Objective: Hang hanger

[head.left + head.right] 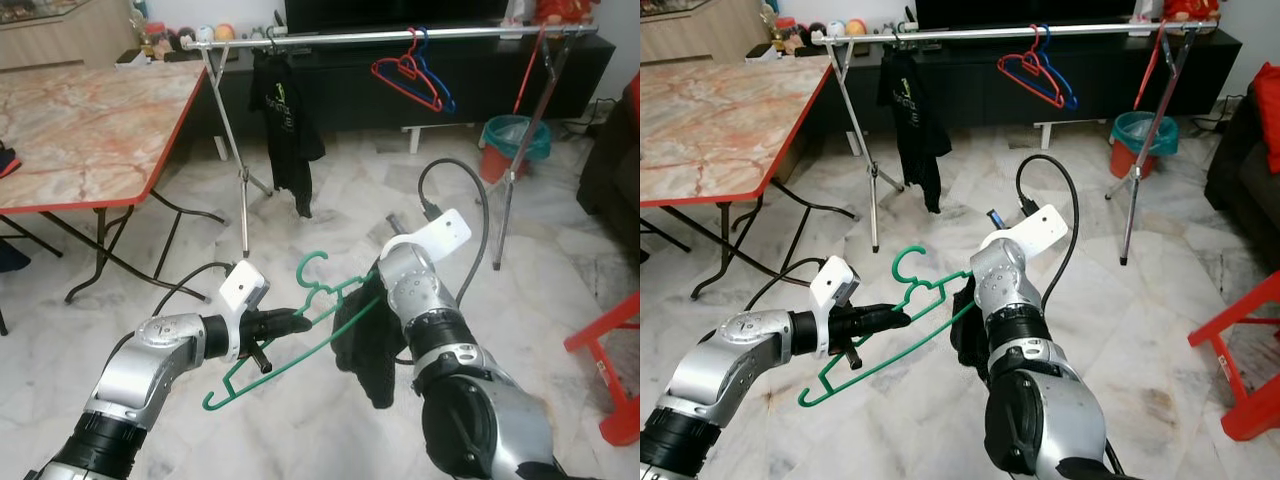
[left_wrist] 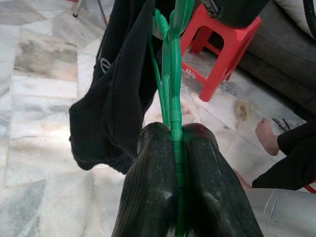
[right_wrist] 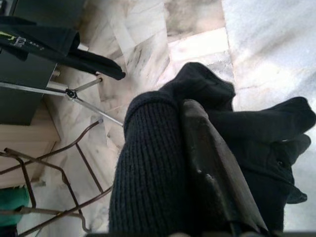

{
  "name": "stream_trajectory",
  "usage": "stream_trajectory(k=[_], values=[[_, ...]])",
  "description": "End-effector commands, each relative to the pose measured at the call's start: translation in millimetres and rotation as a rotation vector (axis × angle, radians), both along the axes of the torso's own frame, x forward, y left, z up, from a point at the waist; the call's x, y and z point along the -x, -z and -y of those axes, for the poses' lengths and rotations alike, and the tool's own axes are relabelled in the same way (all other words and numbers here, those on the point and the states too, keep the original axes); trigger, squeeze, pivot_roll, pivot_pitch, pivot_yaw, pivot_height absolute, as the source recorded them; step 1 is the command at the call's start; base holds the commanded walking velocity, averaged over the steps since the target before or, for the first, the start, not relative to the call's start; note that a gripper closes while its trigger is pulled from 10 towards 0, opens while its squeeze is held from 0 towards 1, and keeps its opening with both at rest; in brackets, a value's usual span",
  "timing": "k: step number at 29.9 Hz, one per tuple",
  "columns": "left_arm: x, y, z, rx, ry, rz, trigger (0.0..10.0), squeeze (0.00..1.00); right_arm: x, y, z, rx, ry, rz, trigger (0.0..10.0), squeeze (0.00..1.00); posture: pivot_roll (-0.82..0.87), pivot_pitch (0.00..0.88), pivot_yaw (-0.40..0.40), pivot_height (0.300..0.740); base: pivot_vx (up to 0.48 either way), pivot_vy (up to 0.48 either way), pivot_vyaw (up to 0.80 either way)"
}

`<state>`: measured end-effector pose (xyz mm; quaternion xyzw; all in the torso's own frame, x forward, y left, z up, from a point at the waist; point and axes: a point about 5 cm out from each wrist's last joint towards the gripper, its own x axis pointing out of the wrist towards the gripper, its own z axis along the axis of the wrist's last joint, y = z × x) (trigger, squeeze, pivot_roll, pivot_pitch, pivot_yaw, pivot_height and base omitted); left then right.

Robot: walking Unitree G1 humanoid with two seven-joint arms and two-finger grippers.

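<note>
My left gripper (image 1: 298, 322) is shut on the upper bar of a green plastic hanger (image 1: 318, 300), which I hold tilted at chest height with its hook up. In the left wrist view both fingers (image 2: 153, 182) pinch the green bar. A black garment (image 1: 368, 345) hangs partly over the hanger's right end. My right gripper (image 3: 170, 111) is shut on this knit cloth, which wraps one finger (image 3: 207, 163). The silver clothes rail (image 1: 380, 36) runs across the back, well beyond both arms.
On the rail hang a black T-shirt (image 1: 285, 120), a red hanger (image 1: 402, 75) and a blue hanger (image 1: 441, 97). A marble-topped table (image 1: 80, 120) stands at left, a teal bin (image 1: 515, 140) at back right, a red stool (image 1: 610, 370) at right. A person's foot (image 2: 269, 136) rests nearby.
</note>
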<state>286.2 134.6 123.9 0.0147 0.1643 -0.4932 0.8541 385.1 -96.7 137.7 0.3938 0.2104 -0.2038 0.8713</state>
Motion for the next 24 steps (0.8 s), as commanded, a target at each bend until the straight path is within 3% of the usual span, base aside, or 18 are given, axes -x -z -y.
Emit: stream_trajectory(k=[1,14,20,22,24], values=[[-0.7,-0.5,1.3,-0.015,0.013,0.009,10.0,0.00,-6.0,-19.7,-10.6,-0.002,-0.041,0.066,10.0,0.00,-0.01,0.005,0.058,0.740,0.000,0.000,0.00],[-14.0,3.4,0.9,-0.053,-0.080,0.035,10.0,0.00,-5.6,-28.7,-31.1,-0.018,-0.140,0.100,10.0,0.00,-0.01,0.007,0.057,0.740,0.000,0.000,0.00],[-24.3,6.2,-6.3,-0.111,-0.187,0.059,10.0,0.00,-3.9,-28.8,-32.8,-0.019,-0.130,0.091,10.0,0.00,-0.01,0.008,0.056,0.740,0.000,0.000,0.00],[-33.3,6.5,-15.7,-0.145,-0.288,0.070,10.0,0.00,-4.0,-28.3,-31.4,-0.017,-0.123,0.089,10.0,0.00,-0.01,0.007,0.056,0.740,0.000,0.000,0.00],[-36.1,5.9,-18.3,-0.158,-0.313,0.081,10.0,0.00,-4.1,-28.0,-30.9,-0.018,-0.122,0.088,10.0,0.00,-0.01,0.007,0.056,0.740,0.000,0.000,0.00]])
